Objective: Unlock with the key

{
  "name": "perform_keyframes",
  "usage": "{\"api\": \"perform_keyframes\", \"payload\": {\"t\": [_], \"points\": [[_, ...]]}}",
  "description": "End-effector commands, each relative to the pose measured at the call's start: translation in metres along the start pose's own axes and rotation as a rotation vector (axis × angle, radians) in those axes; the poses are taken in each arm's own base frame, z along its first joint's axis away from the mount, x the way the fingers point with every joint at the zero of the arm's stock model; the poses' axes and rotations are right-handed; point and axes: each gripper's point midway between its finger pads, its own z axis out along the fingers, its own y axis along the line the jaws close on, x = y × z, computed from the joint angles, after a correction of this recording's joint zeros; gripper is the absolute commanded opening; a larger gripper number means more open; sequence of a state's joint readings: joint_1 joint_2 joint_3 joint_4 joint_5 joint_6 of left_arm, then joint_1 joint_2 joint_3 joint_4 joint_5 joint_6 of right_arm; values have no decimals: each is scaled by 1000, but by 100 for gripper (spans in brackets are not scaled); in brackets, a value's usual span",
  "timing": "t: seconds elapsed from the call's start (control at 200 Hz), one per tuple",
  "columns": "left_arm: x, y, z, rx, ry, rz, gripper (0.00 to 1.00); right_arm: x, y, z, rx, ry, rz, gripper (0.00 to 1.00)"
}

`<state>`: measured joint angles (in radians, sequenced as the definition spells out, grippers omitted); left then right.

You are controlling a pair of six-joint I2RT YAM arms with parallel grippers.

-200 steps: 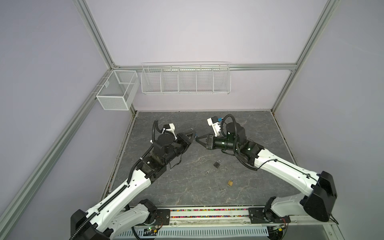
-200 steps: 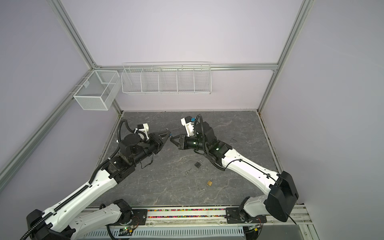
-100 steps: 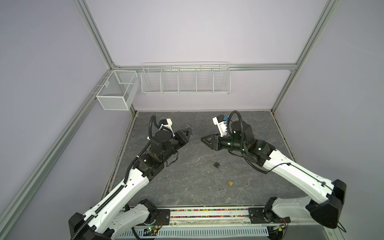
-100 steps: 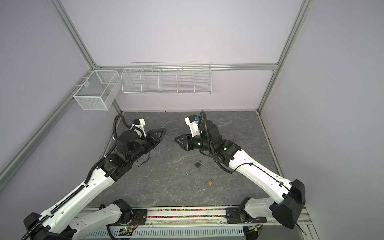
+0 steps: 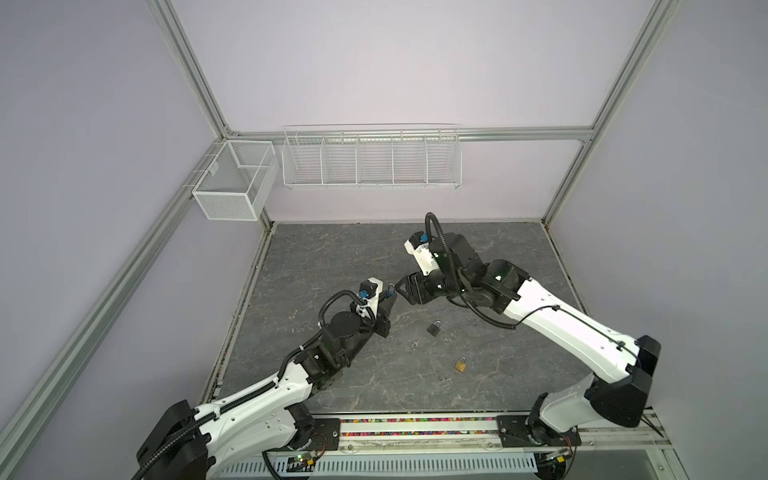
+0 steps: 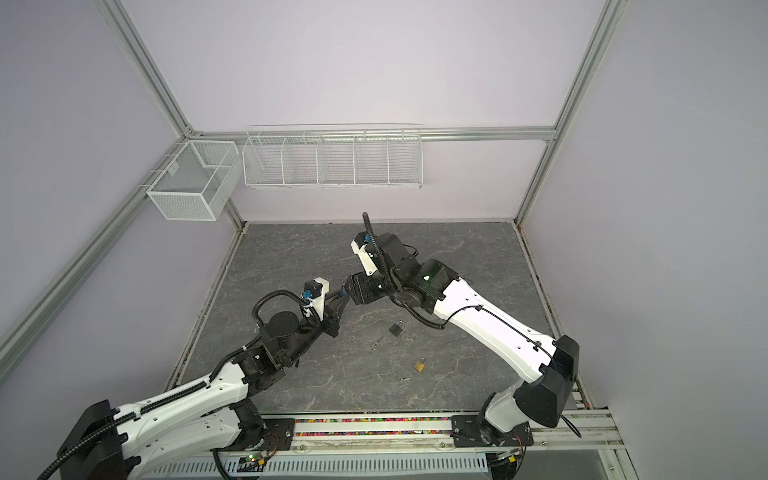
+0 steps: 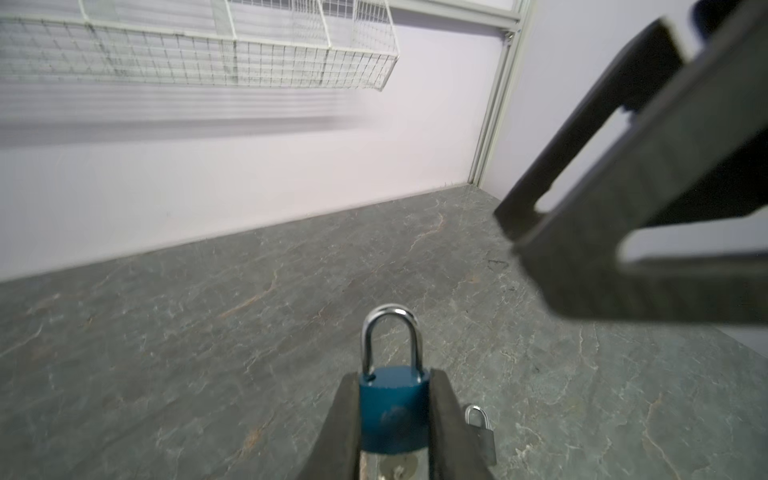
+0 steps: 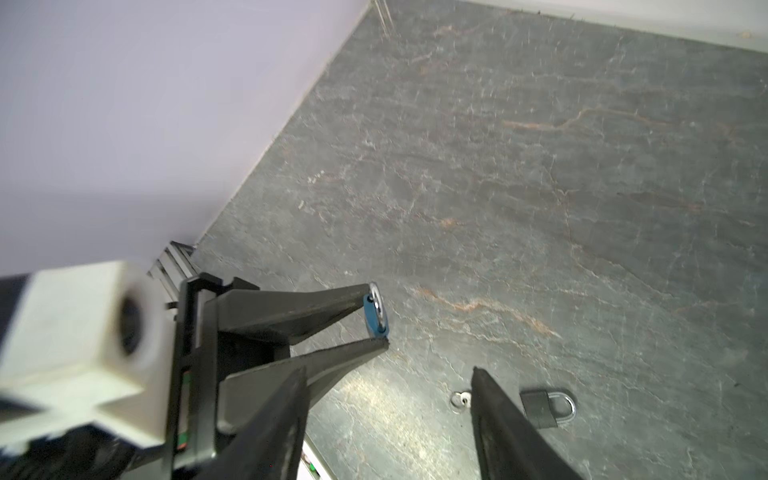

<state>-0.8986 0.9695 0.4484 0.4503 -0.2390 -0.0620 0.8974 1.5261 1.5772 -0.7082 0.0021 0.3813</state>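
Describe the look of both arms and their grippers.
Both the left arm and right arm have white shells with black joints. A black ribbed cable loops to a white camera box at each wrist. The left gripper and right gripper are black, with tapering wedge fingers. A green light glows on the right arm.

Matt blue padlock (image 7: 392,411), glossy metal shackle (image 7: 366,345)

A white wire rack (image 5: 371,160) of five compartments hangs on the back wall (image 5: 374,62), a white mesh box (image 5: 232,183) beside it, above the grey marbled worktop (image 5: 332,257).
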Motion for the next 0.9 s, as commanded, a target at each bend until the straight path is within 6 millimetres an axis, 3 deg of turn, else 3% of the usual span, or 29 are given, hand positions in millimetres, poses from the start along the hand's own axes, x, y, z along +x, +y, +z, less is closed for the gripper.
{"api": "perform_keyframes", "payload": {"t": [0.0, 0.455, 0.685, 0.895], "points": [[-43, -8, -4, 23, -192, 77, 0, -1, -6, -1, 65, 15, -26, 65], [-30, -16, -5, 52, -158, 104, 0, -15, -27, 17, 285, 22, -54, 67], [-25, -17, -6, 56, -150, 142, 0, -23, -29, 15, 327, 34, -78, 68], [-21, -18, -7, 55, -150, 181, 0, -14, -35, 16, 370, 131, -115, 70]]}}
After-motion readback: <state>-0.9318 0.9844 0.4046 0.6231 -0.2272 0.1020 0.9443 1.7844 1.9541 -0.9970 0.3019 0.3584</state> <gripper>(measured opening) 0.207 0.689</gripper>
